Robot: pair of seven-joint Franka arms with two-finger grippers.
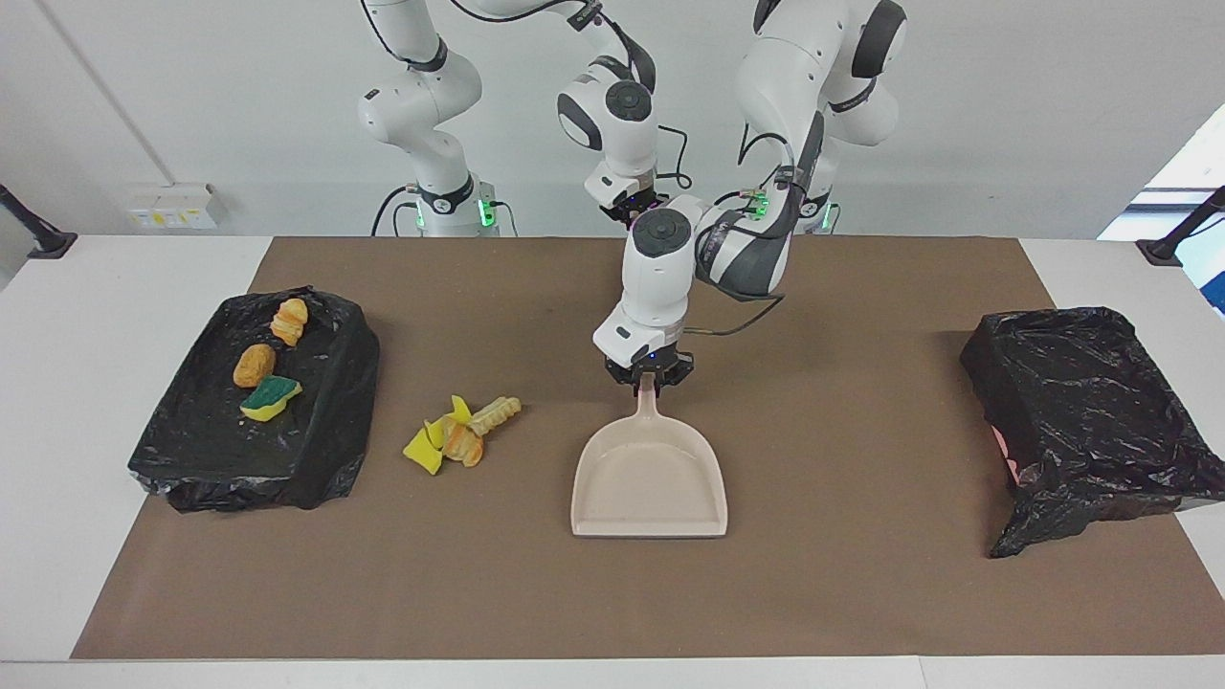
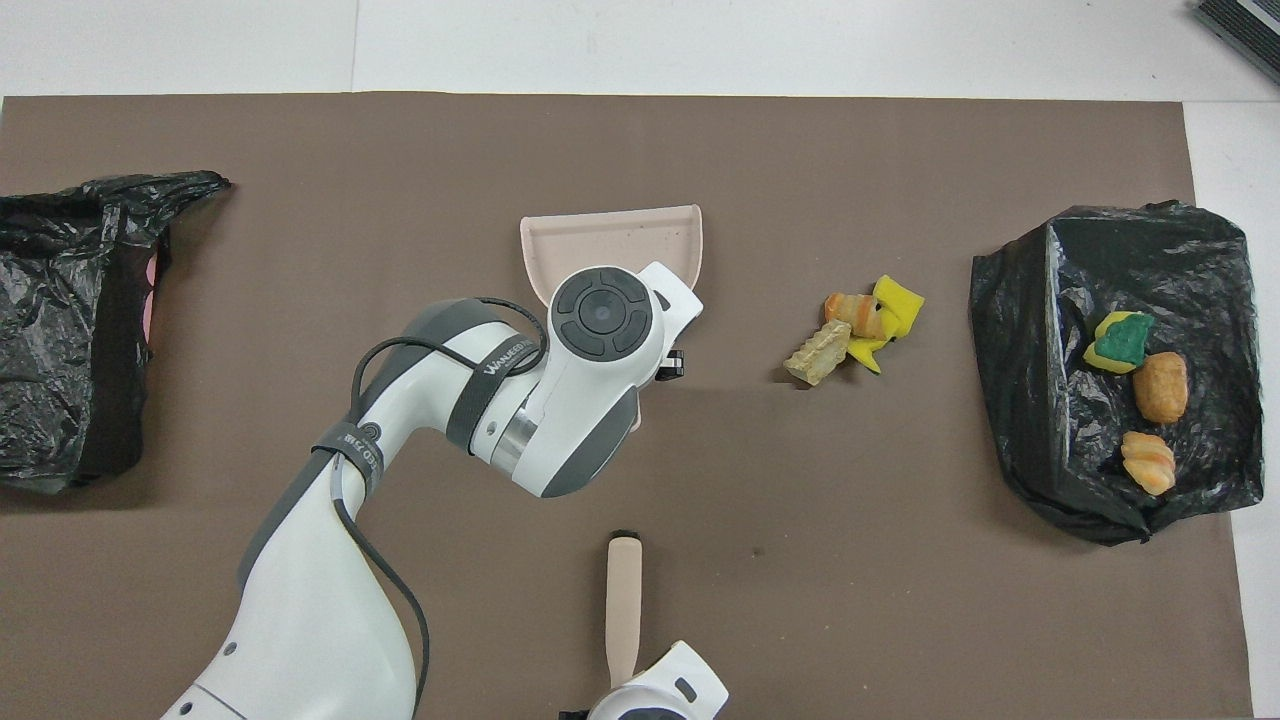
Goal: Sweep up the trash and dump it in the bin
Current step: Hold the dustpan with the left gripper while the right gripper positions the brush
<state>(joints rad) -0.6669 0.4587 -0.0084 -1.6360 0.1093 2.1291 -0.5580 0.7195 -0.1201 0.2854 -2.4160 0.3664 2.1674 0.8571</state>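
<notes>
Brown matting (image 1: 861,574) covers the table. At its centre lies the dustpan (image 1: 651,483), its handle pinched by the left gripper (image 1: 650,375). The right gripper (image 1: 627,206), nearer the robots, is closed on the brush handle (image 2: 622,610). Loose trash (image 1: 459,435) lies beside the dustpan, toward the scrap-holding bin (image 1: 191,459) (right arm's end). Gripped so far from its lip, the dustpan may tip or twist when lifted.

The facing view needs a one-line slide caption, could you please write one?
Left hand shut on the beige plastic dustpan handle, beside a pile of yellow and golden scraps.
</notes>
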